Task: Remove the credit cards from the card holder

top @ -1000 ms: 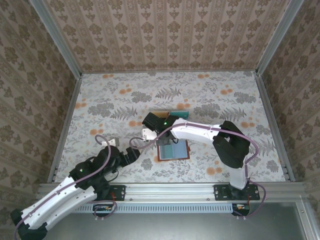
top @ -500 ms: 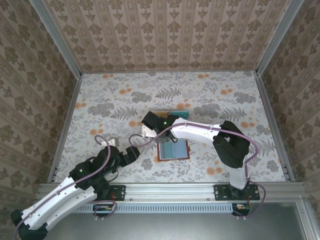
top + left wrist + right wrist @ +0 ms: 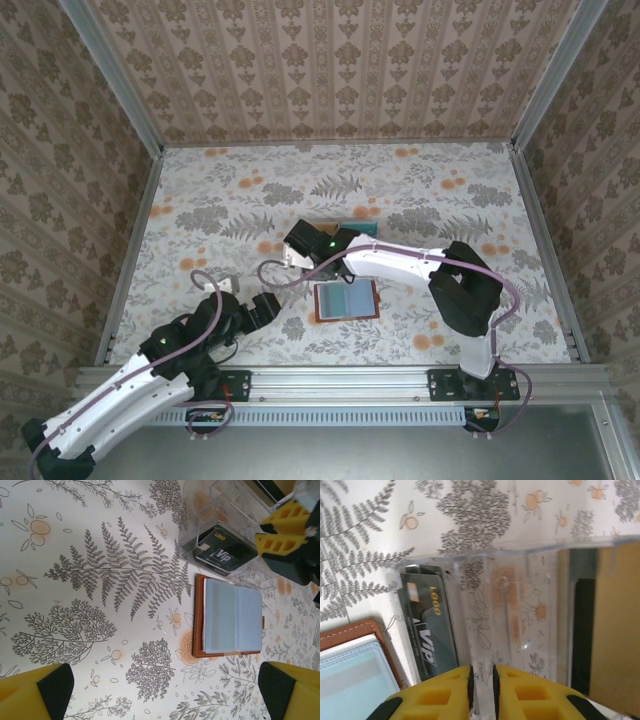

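Note:
The card holder lies open on the table, its grey-blue pockets up inside a brown rim. A black credit card with "VIP" on it lies in an end compartment of a clear tray; an orange card lies at the tray's other side. A teal card lies beside the orange one. My right gripper hangs over the tray, its jaws a narrow gap apart with nothing seen between them. My left gripper stands wide open over bare table, short of the card holder.
The right arm stretches across the table just beyond the card holder. Patterned walls close in the table on three sides, and a metal rail runs along the near edge.
My right gripper's jaws have parted a little and its arm has drawn back off the card holder's far edge. My left gripper has stayed where it was.

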You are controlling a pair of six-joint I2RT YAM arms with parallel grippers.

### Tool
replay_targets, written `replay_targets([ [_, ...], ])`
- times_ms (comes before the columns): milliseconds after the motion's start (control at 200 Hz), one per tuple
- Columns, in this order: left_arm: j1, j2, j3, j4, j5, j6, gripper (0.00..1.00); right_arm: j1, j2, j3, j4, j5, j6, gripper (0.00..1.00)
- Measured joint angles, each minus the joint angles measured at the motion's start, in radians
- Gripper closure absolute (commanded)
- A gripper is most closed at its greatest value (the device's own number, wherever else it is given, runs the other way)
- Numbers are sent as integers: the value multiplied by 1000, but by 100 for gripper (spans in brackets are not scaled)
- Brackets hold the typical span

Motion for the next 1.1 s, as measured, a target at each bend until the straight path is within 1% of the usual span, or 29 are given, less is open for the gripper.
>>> replay_targets([
  [135,0,68,0,51,17,-3,8,-24,-132,-66,17,-30,114,86],
  [230,0,139,0,103,35,-7,12,-39,-236,-129,41,-53,215,86],
  [390,-11,311,0,227,63,-14,20,-69,-385,-259,62,-135,408,90],
  [510,-42,459,16,306,77,-14,24,-87,-460,-372,62,-190,546,93],
  [550,-55,513,31,333,82,-14,24,-91,-480,-407,61,-208,593,93],
  [605,-68,572,52,370,87,-14,27,-96,-503,-452,61,-231,653,93],
  [735,-93,693,98,456,98,-14,28,-108,-539,-556,75,-275,786,93],
  [850,-106,783,132,519,107,-15,29,-154,-569,-672,117,-330,893,92],
  [950,-114,846,152,556,117,-14,29,-191,-575,-740,151,-370,952,92],
  [1050,-123,899,175,578,122,-14,30,-198,-570,-753,178,-406,982,92],
  [1100,-126,919,185,589,126,-14,33,-198,-560,-752,203,-420,991,93],
])
